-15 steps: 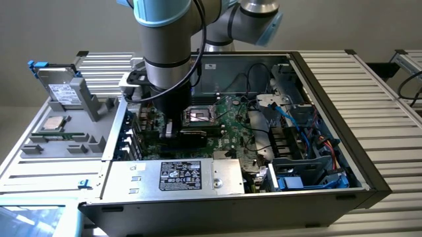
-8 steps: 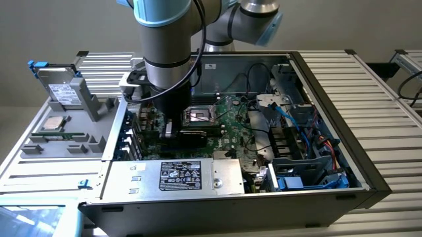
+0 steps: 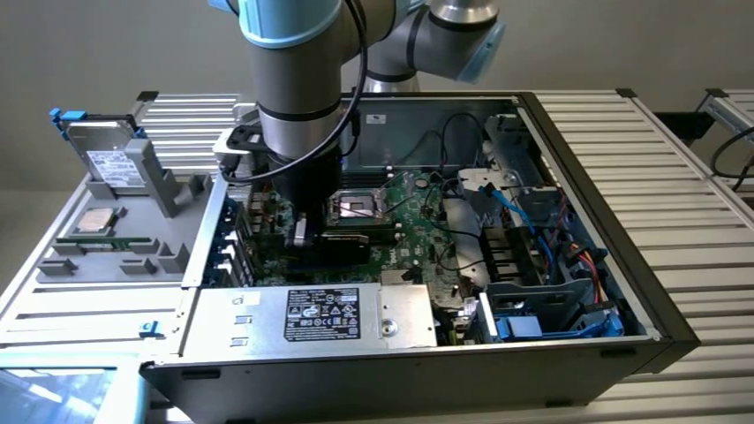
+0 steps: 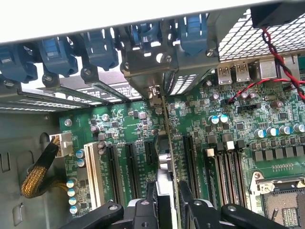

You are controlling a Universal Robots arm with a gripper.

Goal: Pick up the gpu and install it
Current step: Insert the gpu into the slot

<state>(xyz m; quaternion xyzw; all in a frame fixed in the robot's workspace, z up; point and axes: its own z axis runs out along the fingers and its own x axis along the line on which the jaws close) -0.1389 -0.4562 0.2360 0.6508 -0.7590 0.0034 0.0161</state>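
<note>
A robot arm (image 3: pixel 300 97) reaches down into an open computer case (image 3: pixel 613 256), its gripper (image 4: pixel 167 200) closed edge-on around the gpu (image 4: pixel 167 157), 1 black finger (image 4: pixel 148 200) on each side. The card stands upright over the green motherboard (image 4: pixel 224 129), among the black expansion slots (image 4: pixel 131 167), its metal bracket (image 4: pixel 150 64) against the case's rear slot openings.

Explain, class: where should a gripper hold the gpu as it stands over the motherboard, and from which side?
Grip the gpu by its upper long edge, coming straight down from above. It stands on edge, thin and flat, so the two fingers of the gripper pinch its broad faces, as here.
</note>
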